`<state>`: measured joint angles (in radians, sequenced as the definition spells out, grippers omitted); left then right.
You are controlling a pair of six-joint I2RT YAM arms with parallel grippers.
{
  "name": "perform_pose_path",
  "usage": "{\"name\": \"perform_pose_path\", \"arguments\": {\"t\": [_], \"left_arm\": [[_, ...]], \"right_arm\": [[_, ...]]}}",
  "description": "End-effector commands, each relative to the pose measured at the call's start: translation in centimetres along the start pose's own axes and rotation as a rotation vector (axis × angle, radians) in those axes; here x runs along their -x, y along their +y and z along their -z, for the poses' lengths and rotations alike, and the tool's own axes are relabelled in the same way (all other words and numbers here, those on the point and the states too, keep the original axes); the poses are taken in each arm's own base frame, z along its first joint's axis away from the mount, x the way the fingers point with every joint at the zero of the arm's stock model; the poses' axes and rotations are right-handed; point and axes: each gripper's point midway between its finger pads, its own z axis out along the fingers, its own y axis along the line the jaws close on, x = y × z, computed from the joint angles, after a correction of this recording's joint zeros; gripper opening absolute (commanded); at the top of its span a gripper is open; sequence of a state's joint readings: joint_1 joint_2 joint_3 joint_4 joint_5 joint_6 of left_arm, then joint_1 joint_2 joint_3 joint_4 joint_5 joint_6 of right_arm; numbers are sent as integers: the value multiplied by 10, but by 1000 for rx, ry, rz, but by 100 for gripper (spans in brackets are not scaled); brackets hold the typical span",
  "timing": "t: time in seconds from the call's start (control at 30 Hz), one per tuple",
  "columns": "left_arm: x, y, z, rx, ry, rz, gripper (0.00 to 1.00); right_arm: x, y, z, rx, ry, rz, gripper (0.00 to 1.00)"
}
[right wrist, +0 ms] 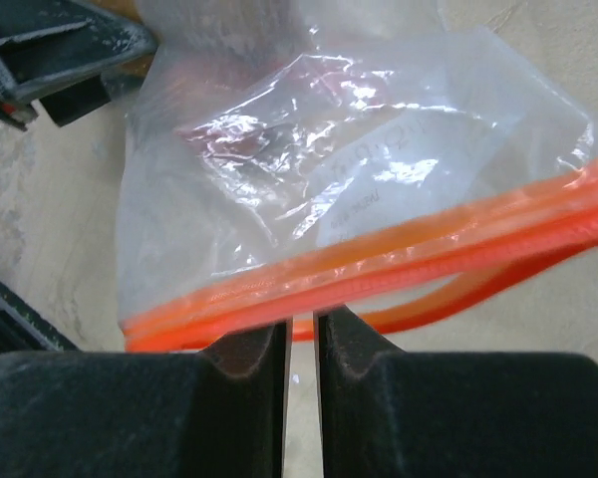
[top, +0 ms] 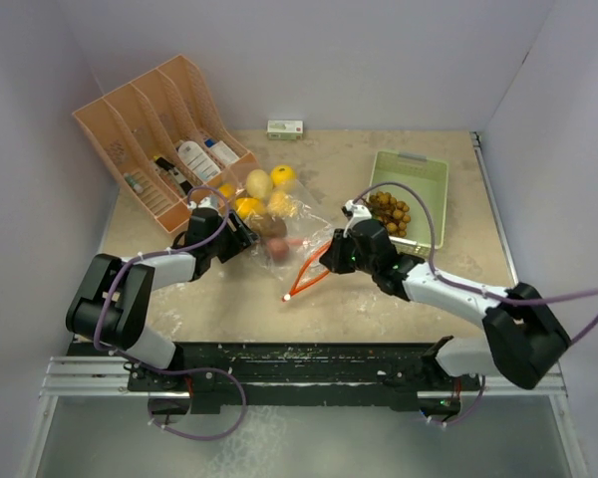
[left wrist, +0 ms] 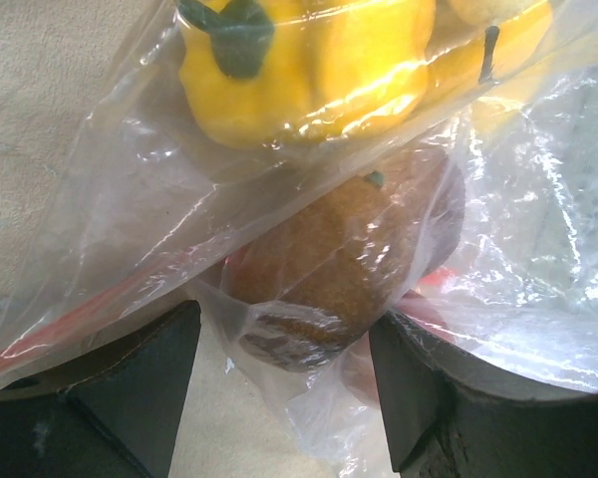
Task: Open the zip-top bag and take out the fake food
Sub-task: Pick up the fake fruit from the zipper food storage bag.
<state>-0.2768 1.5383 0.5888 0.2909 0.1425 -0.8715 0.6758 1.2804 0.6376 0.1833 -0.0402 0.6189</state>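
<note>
Zip-top bag [top: 297, 231] lies at the centre of your table [top: 379, 289], with the fake food [top: 249, 207] bunched in its 10 o'clock end. You can see two lemons [top: 260, 183] at that end, and a yellow pepper [left wrist: 299, 70] and a brown lump [left wrist: 329, 269] behind the clear plastic. Your left gripper [left wrist: 284, 368] is spread wide. A fold of the bag and the brown lump sit between its fingers, and you cannot tell whether either finger touches them. Your right gripper [right wrist: 301, 344], at the bag's 4 o'clock end, is narrowed to a slit and reaches between the orange zip bands [right wrist: 399, 254]. At 2 o'clock a green tray [top: 424, 164] holds nut-like pieces [top: 390, 212]. An orange rack [top: 130, 129] stands at 10 o'clock.
</note>
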Motion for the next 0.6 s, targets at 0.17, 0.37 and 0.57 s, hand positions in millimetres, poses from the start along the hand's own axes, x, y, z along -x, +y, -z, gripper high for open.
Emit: {"name": "perform_pose_path", "arguments": {"t": [0.17,0.37,0.57], "left_arm": [[-3,3,-2,-8,5,-23,71],[-12,-2,-5,-15,32,-46,68],[-31,-12,-12,-35,81,-69,34]], "right_arm": [[51,31,-57,88,-150,-17,14],[54,43,-90,150,-153,-9,14],[61,59,-106,189,-164,52,28]]}}
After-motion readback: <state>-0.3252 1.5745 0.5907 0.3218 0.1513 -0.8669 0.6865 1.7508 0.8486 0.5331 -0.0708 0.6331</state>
